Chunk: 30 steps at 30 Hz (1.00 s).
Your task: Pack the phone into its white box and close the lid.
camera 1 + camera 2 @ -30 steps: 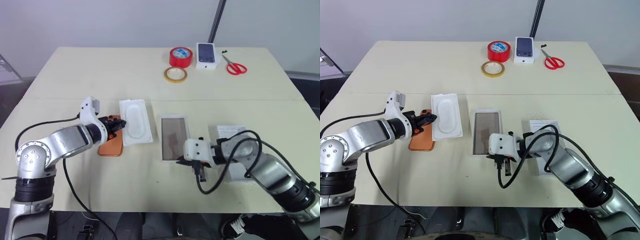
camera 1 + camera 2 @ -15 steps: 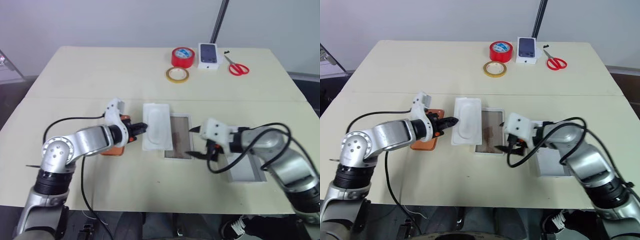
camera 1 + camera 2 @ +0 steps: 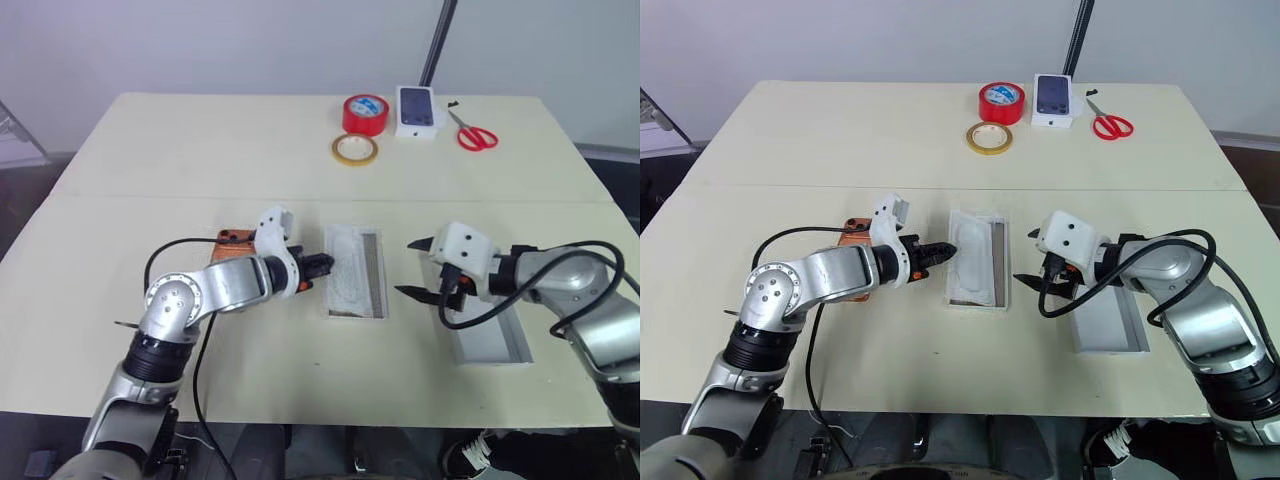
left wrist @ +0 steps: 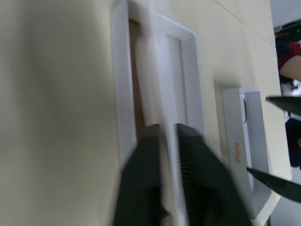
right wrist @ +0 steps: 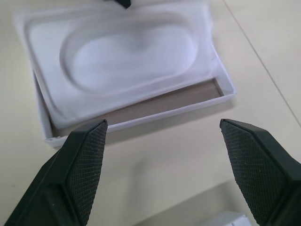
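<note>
you are looking at a flat white moulded insert with an oval recess (image 5: 127, 56) sitting tilted over the shallow white cardboard box (image 3: 354, 272) at mid worktop (image 3: 150, 150), one long edge riding on the rim. the left claw (image 3: 943, 252) is pinching that insert's edge between narrow fingers, while the right claw (image 3: 420, 268) is hovering just beside the box, spread wide and holding nothing.

the risk i am judging: the insert is going into the box as the bed for the slim copper-orange phone (image 3: 232, 238), lying behind the left arm and mostly hidden, but may not be settling flat inside the rim. laying the insert in carelessly could be dragging the light box along.

the white lid (image 3: 488, 335) is lying open side up under the right arm. red tape roll (image 3: 363, 113), tan tape ring (image 3: 353, 150), small white box picturing a dark phone (image 3: 418, 110) and red scissors (image 3: 470, 130) are sitting well apart at the far edge.
</note>
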Each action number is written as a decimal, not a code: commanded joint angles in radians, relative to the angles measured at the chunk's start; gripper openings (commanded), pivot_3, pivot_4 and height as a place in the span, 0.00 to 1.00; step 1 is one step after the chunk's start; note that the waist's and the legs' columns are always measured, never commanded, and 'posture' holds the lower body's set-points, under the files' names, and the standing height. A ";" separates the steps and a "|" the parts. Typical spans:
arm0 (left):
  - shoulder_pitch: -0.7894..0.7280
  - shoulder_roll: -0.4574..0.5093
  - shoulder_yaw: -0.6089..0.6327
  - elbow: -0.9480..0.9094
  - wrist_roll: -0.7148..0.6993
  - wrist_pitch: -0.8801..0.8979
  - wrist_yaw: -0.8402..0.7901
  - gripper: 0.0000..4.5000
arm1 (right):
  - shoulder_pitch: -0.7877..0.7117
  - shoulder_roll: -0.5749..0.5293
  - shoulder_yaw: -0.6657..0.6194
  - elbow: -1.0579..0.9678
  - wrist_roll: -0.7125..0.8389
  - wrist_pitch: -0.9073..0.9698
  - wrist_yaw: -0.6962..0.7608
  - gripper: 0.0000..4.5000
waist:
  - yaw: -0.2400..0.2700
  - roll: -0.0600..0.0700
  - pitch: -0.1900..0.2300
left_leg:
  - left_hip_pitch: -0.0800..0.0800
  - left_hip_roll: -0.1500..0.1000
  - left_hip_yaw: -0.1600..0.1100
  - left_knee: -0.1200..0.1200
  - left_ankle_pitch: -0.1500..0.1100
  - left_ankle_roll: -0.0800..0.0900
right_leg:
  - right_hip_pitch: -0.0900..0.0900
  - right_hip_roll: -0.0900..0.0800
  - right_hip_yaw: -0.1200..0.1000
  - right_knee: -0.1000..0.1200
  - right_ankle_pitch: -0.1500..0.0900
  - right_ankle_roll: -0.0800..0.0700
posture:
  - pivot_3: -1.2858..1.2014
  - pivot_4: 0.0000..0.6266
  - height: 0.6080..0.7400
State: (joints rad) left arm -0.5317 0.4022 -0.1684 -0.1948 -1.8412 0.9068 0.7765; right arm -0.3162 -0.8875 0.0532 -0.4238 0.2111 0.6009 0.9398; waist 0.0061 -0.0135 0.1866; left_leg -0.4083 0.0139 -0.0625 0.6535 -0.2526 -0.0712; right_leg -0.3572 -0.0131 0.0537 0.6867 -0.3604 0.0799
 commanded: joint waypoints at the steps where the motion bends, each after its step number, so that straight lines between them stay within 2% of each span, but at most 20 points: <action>1: -0.023 -0.004 0.022 -0.025 -0.003 -0.005 -0.013 0.64 | -0.023 -0.003 -0.027 0.006 -0.002 -0.024 -0.014 0.90 | 0.000 0.000 0.000 | 0.000 0.000 0.000 0.000 0.000 0.000 | 0.000 0.000 0.000 0.000 0.000 0.000 | 0.52 0.24 1.00; 2: -0.021 -0.003 0.029 -0.029 -0.009 -0.009 -0.017 0.76 | -0.026 -0.003 -0.025 0.011 -0.004 -0.026 -0.016 0.90 | 0.000 0.000 0.000 | 0.000 0.000 0.000 0.000 0.000 0.000 | 0.000 0.000 0.000 0.000 0.000 0.000 | 0.52 0.24 1.00; 4: -0.017 0.008 0.052 -0.037 -0.022 -0.018 -0.030 0.76 | -0.040 0.003 -0.023 0.024 0.000 -0.023 -0.022 0.90 | 0.000 0.000 0.000 | 0.000 0.000 0.000 0.000 0.000 0.000 | 0.000 0.000 0.000 0.000 0.000 0.000 | 0.52 0.24 1.00; 7: -0.017 0.057 0.098 -0.048 0.010 -0.006 -0.090 0.77 | -0.073 0.028 -0.013 0.032 0.016 0.009 -0.036 0.72 | -0.004 0.000 0.000 | 0.000 0.000 0.000 0.000 0.000 0.000 | 0.000 0.000 0.000 0.000 0.000 0.000 | 0.52 0.24 1.00; 10: -0.024 0.175 0.109 -0.068 0.186 0.045 -0.233 0.77 | -0.122 0.080 0.029 0.033 0.018 0.071 -0.066 0.36 | -0.016 0.000 0.000 | 0.000 0.001 0.000 -0.001 0.000 0.000 | 0.000 0.001 0.000 0.000 0.000 0.000 | 0.52 0.24 1.00; 13: 0.004 0.317 0.075 -0.124 0.476 0.004 -0.485 0.77 | -0.172 0.143 0.106 0.052 -0.011 0.123 -0.101 0.01 | -0.023 0.000 0.000 | 0.001 0.000 0.000 -0.003 0.001 -0.001 | -0.001 0.002 0.000 0.000 0.000 0.000 | 0.52 0.24 1.00; 15: 0.048 0.401 0.044 -0.154 0.660 -0.063 -0.664 0.77 | -0.208 0.195 0.166 0.080 -0.045 0.143 -0.140 0.00 | -0.023 0.000 0.000 | 0.001 0.000 0.001 -0.004 0.001 -0.002 | -0.002 0.003 0.000 0.000 0.000 0.000 | 0.52 0.24 1.00; 20: 0.218 0.526 0.051 -0.166 0.937 -0.244 -1.053 0.77 | -0.301 0.362 0.290 0.223 -0.162 0.138 -0.278 0.00 | -0.026 0.001 0.001 | 0.000 0.000 0.002 -0.006 0.001 -0.002 | -0.004 0.002 0.000 0.000 0.000 0.000 | 0.52 0.24 1.00; 24: 0.306 0.534 0.100 -0.181 1.012 -0.294 -1.200 0.77 | -0.351 0.423 0.342 0.333 -0.247 0.124 -0.345 0.00 | -0.016 0.001 0.001 | -0.001 0.000 0.001 -0.006 0.001 -0.001 | -0.006 0.001 0.000 0.000 0.000 -0.001 | 0.52 0.24 1.00; 30: 0.425 0.531 0.192 -0.267 1.051 -0.318 -1.334 0.77 | -0.358 0.421 0.380 0.350 -0.300 0.134 -0.334 0.00 | -0.025 0.001 0.001 | -0.002 0.000 0.002 -0.006 -0.002 0.004 | -0.006 -0.001 0.000 0.001 0.000 -0.001 | 0.52 0.24 1.00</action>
State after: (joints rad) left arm -0.1183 0.9236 -0.0205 -0.4081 -0.8018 0.6143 -0.5215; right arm -0.6634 -0.4563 0.4277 -0.0477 -0.0690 0.7370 0.5997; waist -0.0184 -0.0128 0.1875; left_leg -0.4101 0.0146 -0.0609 0.6476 -0.2550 -0.0669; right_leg -0.3634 -0.0137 0.0539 0.6873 -0.3606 0.0793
